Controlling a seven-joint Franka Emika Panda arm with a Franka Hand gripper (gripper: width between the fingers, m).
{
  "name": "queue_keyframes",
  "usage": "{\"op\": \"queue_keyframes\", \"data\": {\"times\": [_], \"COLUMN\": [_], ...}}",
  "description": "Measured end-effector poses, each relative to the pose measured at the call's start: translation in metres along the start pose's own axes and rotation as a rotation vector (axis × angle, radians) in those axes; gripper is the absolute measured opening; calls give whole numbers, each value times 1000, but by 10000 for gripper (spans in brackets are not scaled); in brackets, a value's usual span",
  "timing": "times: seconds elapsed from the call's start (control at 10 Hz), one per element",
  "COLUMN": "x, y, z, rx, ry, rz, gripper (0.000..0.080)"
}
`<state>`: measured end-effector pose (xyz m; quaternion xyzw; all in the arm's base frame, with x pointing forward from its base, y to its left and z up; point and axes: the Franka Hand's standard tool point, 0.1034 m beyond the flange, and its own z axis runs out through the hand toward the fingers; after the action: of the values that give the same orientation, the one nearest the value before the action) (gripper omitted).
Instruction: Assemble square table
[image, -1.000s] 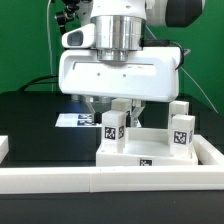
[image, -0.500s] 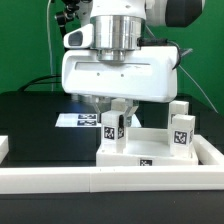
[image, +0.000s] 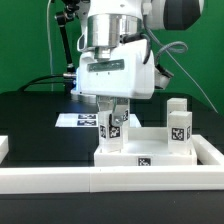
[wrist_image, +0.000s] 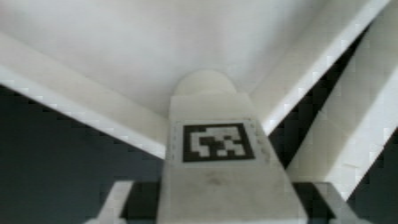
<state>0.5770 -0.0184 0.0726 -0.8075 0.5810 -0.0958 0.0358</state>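
Observation:
The square table's white slab (image: 150, 152) lies flat against the front rail. One stubby white leg (image: 113, 127) with a black-and-white tag stands upright on the slab's left part in the exterior view. My gripper (image: 114, 112) comes down from above and is shut on this leg's top. In the wrist view the leg (wrist_image: 217, 140) fills the space between my two fingers (wrist_image: 121, 205). A second tagged leg (image: 180, 126) stands on the slab's right part, away from the gripper.
Long white border rails (image: 110, 181) run along the front and up the exterior view's right side (image: 212, 150). The marker board (image: 74, 120) lies on the black table behind the slab. A green backdrop and cables stand at the back.
The jaws have closed onto the leg. The hand has turned about its upright axis and now shows narrower in the exterior view. The leg stays in the same spot.

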Motion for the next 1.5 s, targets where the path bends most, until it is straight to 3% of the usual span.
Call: {"op": "queue_keyframes", "data": {"times": [0.3, 1.0, 1.1, 1.2, 1.3, 1.5], "x": [4, 2, 2, 2, 2, 5], "y": [2, 3, 3, 3, 3, 9], "z": [-1, -1, -1, 0, -1, 1], "rx": [14, 8, 14, 36, 38, 20], "ry": [-20, -49, -51, -34, -29, -13], "rz": [310, 913, 1003, 1088, 1116, 1181], "gripper": [294, 297, 297, 300, 300, 303]}}
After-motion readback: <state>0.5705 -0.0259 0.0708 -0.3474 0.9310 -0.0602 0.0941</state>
